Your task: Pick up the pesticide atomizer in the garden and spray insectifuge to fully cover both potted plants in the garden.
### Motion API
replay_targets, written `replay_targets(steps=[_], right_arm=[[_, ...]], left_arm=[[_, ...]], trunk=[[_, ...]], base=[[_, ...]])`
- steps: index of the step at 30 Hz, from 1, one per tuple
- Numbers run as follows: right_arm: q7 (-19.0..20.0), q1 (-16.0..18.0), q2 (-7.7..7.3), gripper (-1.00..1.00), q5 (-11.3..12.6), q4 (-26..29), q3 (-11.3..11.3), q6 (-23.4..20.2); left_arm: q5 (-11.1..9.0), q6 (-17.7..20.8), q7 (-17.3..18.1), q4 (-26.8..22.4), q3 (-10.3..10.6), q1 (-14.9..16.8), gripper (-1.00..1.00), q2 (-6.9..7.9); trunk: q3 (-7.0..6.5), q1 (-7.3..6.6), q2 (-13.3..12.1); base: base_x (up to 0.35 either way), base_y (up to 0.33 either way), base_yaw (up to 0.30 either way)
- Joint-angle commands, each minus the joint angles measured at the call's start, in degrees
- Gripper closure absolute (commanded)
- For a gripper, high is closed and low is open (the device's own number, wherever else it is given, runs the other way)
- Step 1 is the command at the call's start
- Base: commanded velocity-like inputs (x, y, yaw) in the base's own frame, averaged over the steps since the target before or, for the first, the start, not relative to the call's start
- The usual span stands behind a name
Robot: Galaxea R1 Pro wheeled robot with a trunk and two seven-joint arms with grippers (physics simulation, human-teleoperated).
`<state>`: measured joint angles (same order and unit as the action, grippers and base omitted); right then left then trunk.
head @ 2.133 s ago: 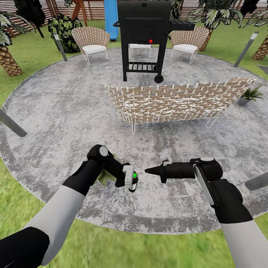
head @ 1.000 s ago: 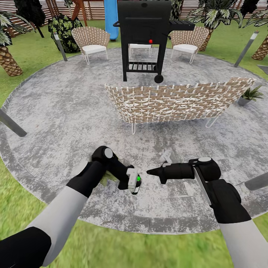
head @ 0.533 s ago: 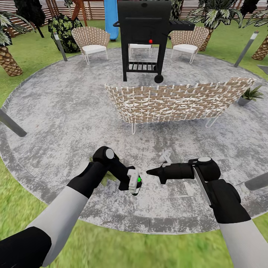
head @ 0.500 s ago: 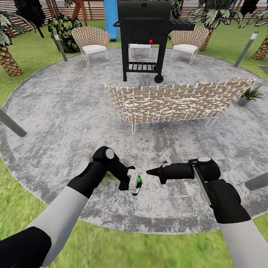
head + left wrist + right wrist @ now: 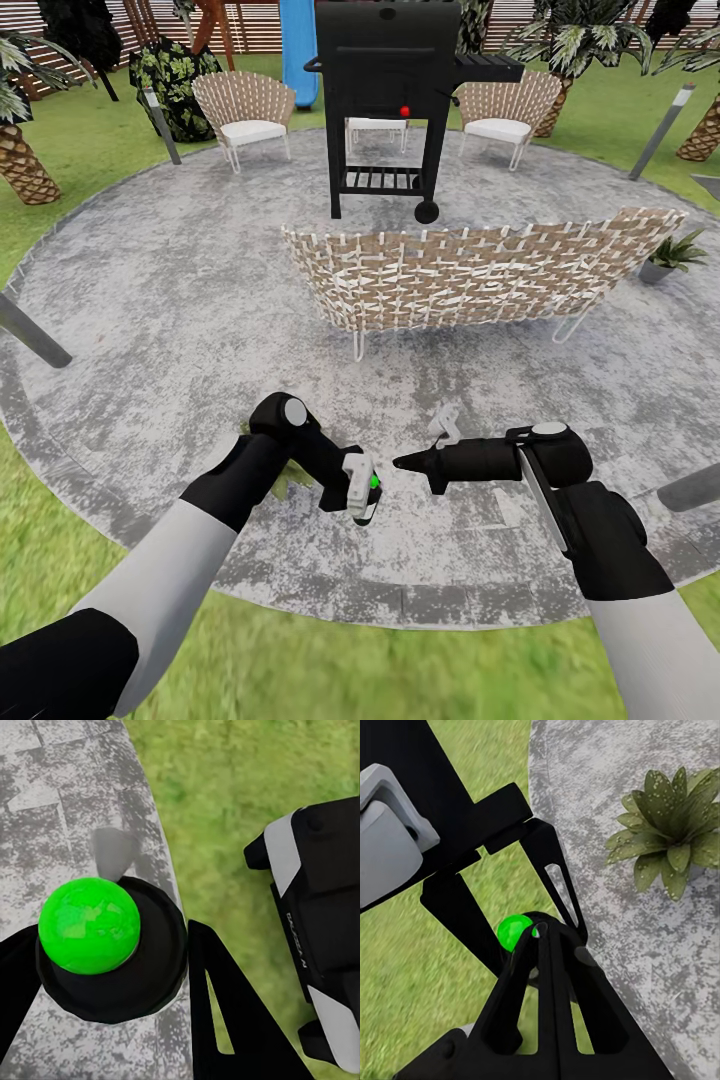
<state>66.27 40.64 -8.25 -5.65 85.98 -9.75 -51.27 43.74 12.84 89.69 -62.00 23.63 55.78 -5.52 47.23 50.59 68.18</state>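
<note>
My left gripper [image 5: 360, 492] hangs low over the stone patio, shut on the pesticide atomizer [image 5: 370, 500]. In the left wrist view its round black top with a bright green knob [image 5: 90, 924] sits between the two black fingers [image 5: 217, 1005]. My right gripper [image 5: 398, 462] is shut and empty, its tip pointing at the left gripper from close by. One potted plant [image 5: 669, 832] stands on the patio under my left forearm, where only a few of its leaves [image 5: 290, 483] peek out in the head view. A second potted plant [image 5: 672, 253] stands at the patio's right edge, beyond the sofa's end.
A wicker sofa [image 5: 470, 275] stands ahead with its back to me, and a black grill [image 5: 388, 90] behind it. Two wicker chairs [image 5: 245, 110] flank the grill. Grey bollard lamps [image 5: 30, 335] ring the patio [image 5: 150, 300]. Lawn lies around it.
Over the two seconds my left gripper with the atomizer slid a little right, closer to the right gripper's tip. Nothing has moved in the last half second.
</note>
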Motion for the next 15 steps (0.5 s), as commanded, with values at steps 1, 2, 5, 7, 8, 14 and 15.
replay_targets(steps=[1, 2, 5, 7, 8, 14, 15], right_arm=[[0.49, 0.05, -0.01, 1.0, -0.59, 0.07, -0.01, -0.23], [0.46, 0.05, -0.01, 1.0, -0.59, 0.07, -0.01, -0.23], [0.44, 0.05, 0.03, 1.0, -0.59, 0.07, -0.01, -0.23], [0.44, 0.05, 0.06, 1.0, -0.59, 0.07, 0.02, -0.23], [0.44, 0.05, 0.07, 1.0, -0.59, 0.07, 0.05, -0.23], [0.43, 0.05, 0.08, 1.0, -0.59, 0.07, 0.08, -0.23], [0.43, 0.05, 0.08, 1.0, -0.59, 0.07, 0.08, -0.23]], left_arm=[[0.29, 0.6, 0.31, -0.05, 0.01, 0.03, 1.0, -0.02], [0.3, 0.6, 0.31, -0.05, 0.01, 0.03, 1.0, -0.02], [0.3, 0.6, 0.31, -0.05, 0.01, 0.04, 1.0, -0.02], [0.24, 0.6, 0.31, -0.05, -0.03, 0.06, 1.0, -0.02], [0.23, 0.6, 0.31, -0.05, -0.05, 0.05, 1.0, -0.02], [0.21, 0.6, 0.31, -0.26, -0.22, 0.11, 1.0, -0.02], [0.21, 0.6, 0.31, -0.29, -0.28, 0.12, 1.0, -0.02]], trunk=[[0.04, 0.0, 0.03], [0.04, 0.0, 0.03], [0.04, 0.0, 0.03], [0.04, 0.0, 0.03], [0.04, 0.0, 0.03], [0.04, 0.0, 0.03], [0.04, 0.0, 0.03]], base=[[0.0, 0.0, 0.0], [0.0, 0.0, 0.0], [0.0, 0.0, 0.0], [0.0, 0.0, 0.0], [0.0, 0.0, 0.0], [0.0, 0.0, 0.0], [0.0, 0.0, 0.0]])
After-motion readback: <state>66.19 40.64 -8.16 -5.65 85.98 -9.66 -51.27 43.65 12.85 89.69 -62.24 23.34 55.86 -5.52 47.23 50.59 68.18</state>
